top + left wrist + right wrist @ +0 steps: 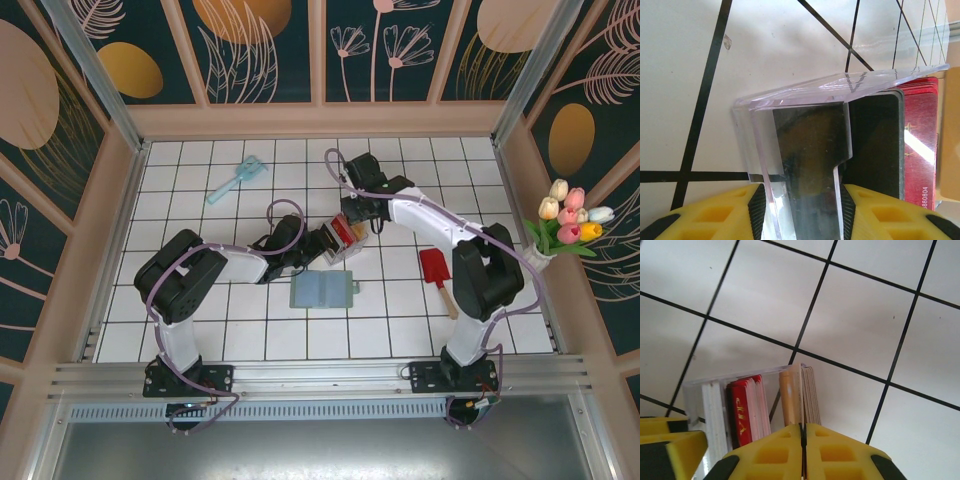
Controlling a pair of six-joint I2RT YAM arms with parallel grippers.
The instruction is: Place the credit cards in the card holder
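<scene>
**Red, tan and whitish cards on edge in a clear box, gripped from two sides**

Red credit cards [742, 412] with gold lettering stand on edge beside paler pink and whitish ones, packed like files in a clear box [800, 95]. A tan-orange card edge rises directly beyond the right gripper [802, 452], and a thin whitish stack stands just to its right. The right gripper's yellow fingers [840, 455] are pressed together at the box's open top, with only a hairline slit between them. Whether a card edge is pinched in that slit I cannot tell.

The left gripper [802, 210] clamps one wall of the box. Its fingers [715, 217], yellow with moulded square pockets and black pads, sit either side of the glossy, see-through plastic. Beyond those fingertips a flat black card shows through the wall. Dark red cards embossed with digits stand just to its right.

From above, the card holder [322, 290] lies flat on the white tiled table [200, 320]. It is just on the near side of both pairs of fingertips and apart from them. It is a sage-green, squarish, matte wallet with a small tab at its right edge. The tiles are smooth and white, ruled by thin black grout lines.
</scene>
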